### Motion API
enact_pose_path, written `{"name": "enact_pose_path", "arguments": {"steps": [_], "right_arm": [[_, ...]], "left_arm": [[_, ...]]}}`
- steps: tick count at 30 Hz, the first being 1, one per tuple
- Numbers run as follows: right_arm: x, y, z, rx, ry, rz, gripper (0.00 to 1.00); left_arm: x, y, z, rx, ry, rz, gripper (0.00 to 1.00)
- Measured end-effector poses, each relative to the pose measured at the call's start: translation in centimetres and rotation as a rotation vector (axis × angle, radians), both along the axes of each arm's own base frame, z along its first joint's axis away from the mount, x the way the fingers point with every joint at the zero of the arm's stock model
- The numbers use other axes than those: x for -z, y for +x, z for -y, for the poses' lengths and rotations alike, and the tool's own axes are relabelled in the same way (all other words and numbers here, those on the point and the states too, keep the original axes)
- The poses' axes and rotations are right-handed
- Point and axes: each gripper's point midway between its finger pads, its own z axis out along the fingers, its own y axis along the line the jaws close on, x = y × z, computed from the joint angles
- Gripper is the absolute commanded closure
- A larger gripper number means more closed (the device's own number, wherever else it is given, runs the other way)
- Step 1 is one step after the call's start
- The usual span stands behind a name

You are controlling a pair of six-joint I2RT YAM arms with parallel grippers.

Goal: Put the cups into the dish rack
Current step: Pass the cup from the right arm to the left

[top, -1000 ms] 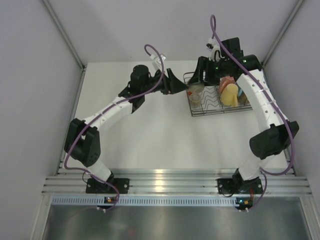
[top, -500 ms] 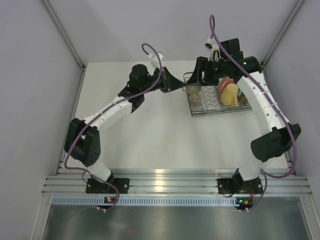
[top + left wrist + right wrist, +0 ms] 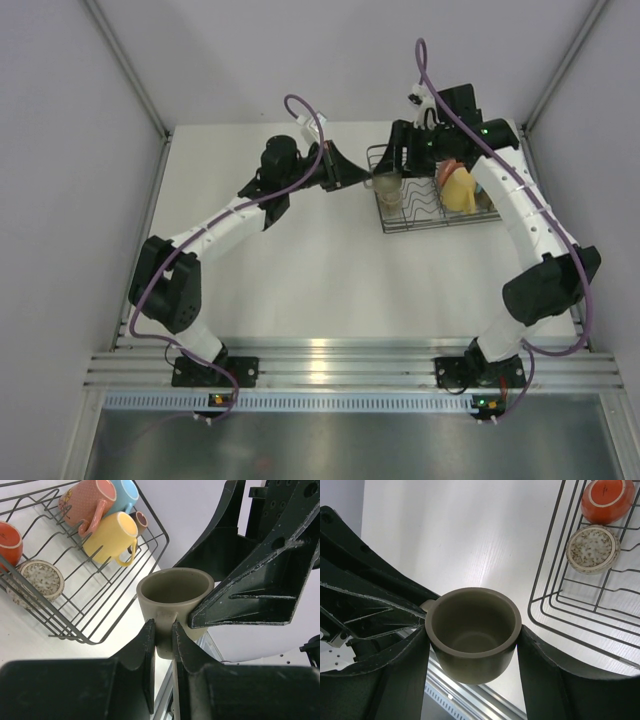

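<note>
Both arms rise from an aluminium rail (image 3: 330,365) at the near edge and reach to the far half of the white table (image 3: 300,290), where they meet on one grey-olive cup (image 3: 175,592). The left gripper (image 3: 162,630) has its fingers drawn almost together, pinched on the cup's handle (image 3: 427,605), low against the cup wall. The right gripper (image 3: 471,635) holds the same cup by its body, one finger pressed to each side of the wall just under the rim. The cup is upright and lifted off the table, just off the left end of the dish rack (image 3: 440,226), outside its corner wires. The table top is plain and matt, enclosed by pale grey walls with metal corner posts. The held cup is matt, unpatterned, mouth up and empty. In the black wire rack, an orange cup (image 3: 607,500) and a speckled grey cup (image 3: 592,550) sit base up near the left end. Farther along, a yellow mug (image 3: 112,535), a pink-salmon mug (image 3: 87,502), a light blue mug (image 3: 125,492) and a dark brown mug (image 3: 141,522) lie tipped on their sides among the dividers.
</note>
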Motion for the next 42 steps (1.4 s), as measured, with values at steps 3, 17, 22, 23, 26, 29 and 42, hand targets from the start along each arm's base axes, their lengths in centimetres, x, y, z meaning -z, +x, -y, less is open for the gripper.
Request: {"name": "enact_pose_path", "arguments": {"steps": [3, 17, 22, 23, 26, 29, 42], "right_arm": [[0.3, 0.1, 0.0, 0.001, 0.001, -0.001, 0.63], [0.5, 0.4, -0.6, -0.017, 0.002, 0.046, 0.52], [0.2, 0.6, -1.1, -0.034, 0.021, 0.067, 0.5], [0.2, 0.6, -1.2, -0.038, 0.025, 0.07, 0.5], [0.0, 0.6, -1.5, -0.049, 0.044, 0.08, 0.49], [-0.3, 0.6, -1.7, -0.053, 0.061, 0.093, 0.48], [0.2, -0.1, -2.2, -0.056, 0.107, 0.096, 0.36]], "left_arm": [[0.4, 0.1, -0.1, -0.009, 0.009, -0.013, 1.0], [0.7, 0.0, -0.8, -0.03, 0.023, -0.034, 1.0], [0.4, -0.1, -1.5, -0.043, 0.024, -0.035, 1.0], [0.3, -0.2, -1.6, -0.044, 0.024, -0.034, 1.0], [-0.2, -0.3, -1.9, -0.051, 0.025, -0.029, 1.0], [-0.3, -0.4, -2.1, -0.056, 0.03, -0.025, 1.0], [0.1, -1.2, -2.6, -0.059, 0.044, -0.022, 1.0]]}}
